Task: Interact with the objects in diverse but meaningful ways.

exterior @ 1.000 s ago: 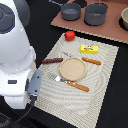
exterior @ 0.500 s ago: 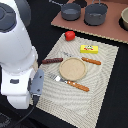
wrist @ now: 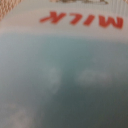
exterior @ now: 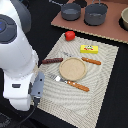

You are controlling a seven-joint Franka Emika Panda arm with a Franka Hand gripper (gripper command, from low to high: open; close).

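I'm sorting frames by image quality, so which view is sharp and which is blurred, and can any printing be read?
The exterior view is fairly sharp and evenly lit: the red ball, yellow block and plate have clear edges. The wrist view is soft and out of focus, filled by a pale blue carton; its red word MILK reads inverted.

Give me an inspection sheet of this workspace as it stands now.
Surface: striped placemat on a dark table.
Job's things: red tomato, yellow block, dark sausage stick on the mat; blue milk carton fills the wrist view.
Clutter: round plate, orange-handled fork and knife, two grey pots on a brown board.
Grippers: hidden behind the arm in the exterior view; state cannot be told.
Cables: a black one by the arm's wrist at the exterior view's lower left.
Surroundings: a bowl's rim at the exterior view's right edge.
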